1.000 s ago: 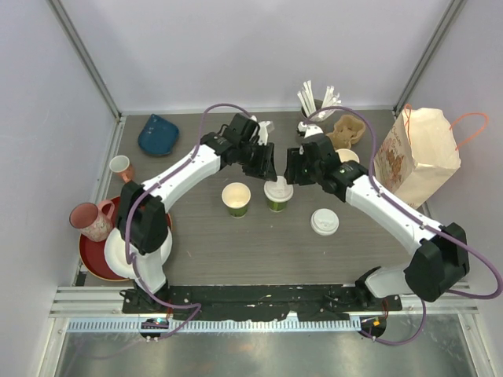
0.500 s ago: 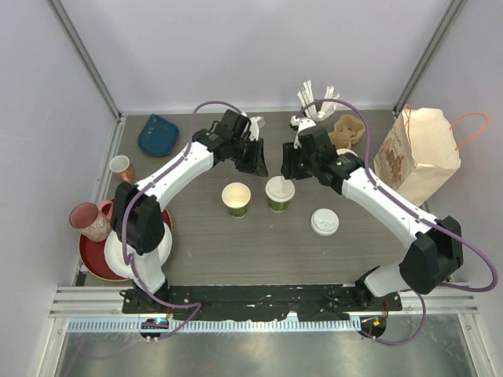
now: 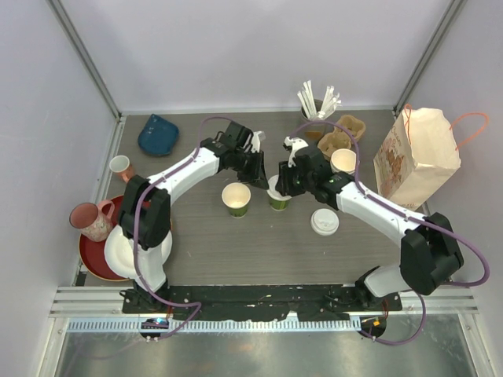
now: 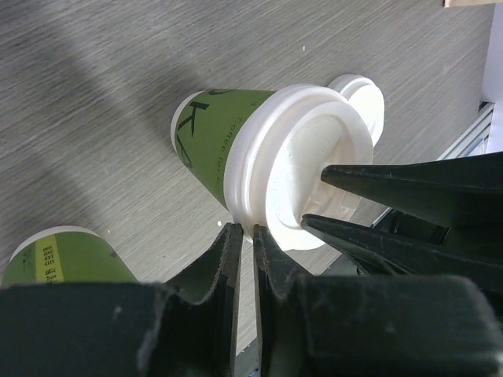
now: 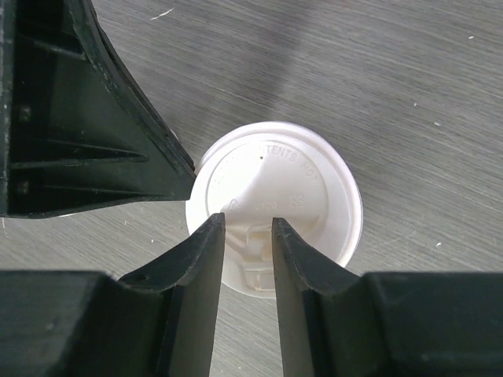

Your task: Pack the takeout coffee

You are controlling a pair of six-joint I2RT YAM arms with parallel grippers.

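Observation:
The takeout coffee is a green paper cup (image 3: pixel 277 201) with a white lid (image 4: pixel 306 173), standing mid-table. My left gripper (image 3: pixel 263 169) has its jaws down to a thin slit, and its tips (image 4: pixel 244 230) meet the lid's rim with nothing between them. My right gripper (image 3: pixel 288 181) stands partly open over the other side of the lid (image 5: pixel 299 181), its tips (image 5: pixel 247 224) astride the sip-hole flap, holding nothing. A second green cup (image 3: pixel 236 198), without a lid, stands just left. A loose white lid (image 3: pixel 324 221) lies to the right. The paper bag (image 3: pixel 416 153) stands at the far right.
A cardboard cup carrier (image 3: pixel 352 126) holding one cup (image 3: pixel 343 161) sits behind my right arm, next to a holder of stirrers (image 3: pixel 317 100). At the left are a blue pouch (image 3: pixel 157 133), two mugs (image 3: pixel 93 220) and stacked plates (image 3: pixel 98 263).
Both grippers have come down and inward onto the lidded cup. The left jaws have closed to a slit and the right jaws have narrowed. The cup stays where it was.

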